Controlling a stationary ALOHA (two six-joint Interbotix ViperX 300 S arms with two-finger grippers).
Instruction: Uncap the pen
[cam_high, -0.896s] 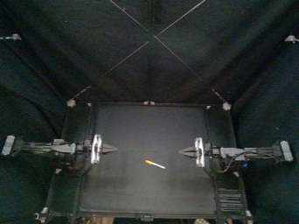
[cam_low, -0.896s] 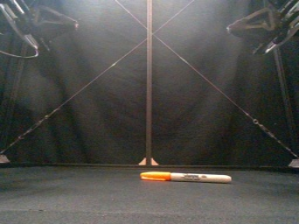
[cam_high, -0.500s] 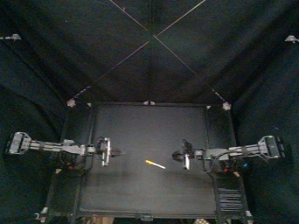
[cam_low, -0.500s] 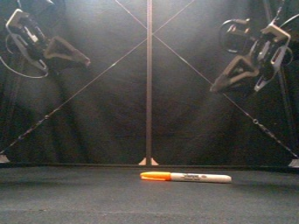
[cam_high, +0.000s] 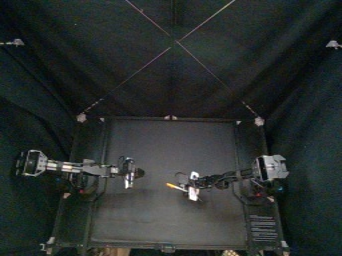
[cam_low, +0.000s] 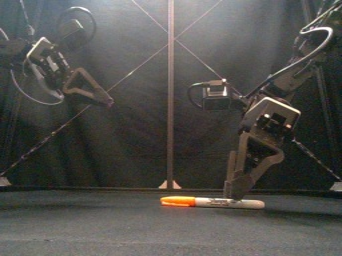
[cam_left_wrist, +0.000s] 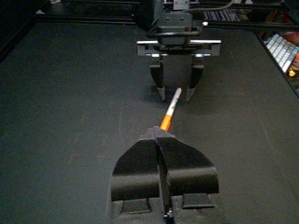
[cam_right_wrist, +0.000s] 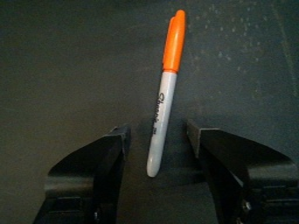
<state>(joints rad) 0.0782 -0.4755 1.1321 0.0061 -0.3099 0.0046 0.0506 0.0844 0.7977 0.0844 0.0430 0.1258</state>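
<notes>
Roughly mid-table, a little toward the front edge of the table (cam_high: 147, 140), lies a marker pen (cam_low: 214, 202) with an orange cap (cam_low: 177, 201). The right pincer (cam_low: 238, 192) hangs low over the pale barrel (cam_right_wrist: 156, 122), jaws apart astride it, holding nothing. The left pincer (cam_left_wrist: 160, 137) hangs raised, jaws pressed together, empty. Closing off-centre could roll the round pen away, or clamp the cap seam and block uncapping.

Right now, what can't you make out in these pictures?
Lettering on the pen: too small to read in the front view.
The pen's near end: in the left wrist view, hidden behind the left gripper.
Whether the right gripper touches the pen: too dark and small in the front view.
</notes>
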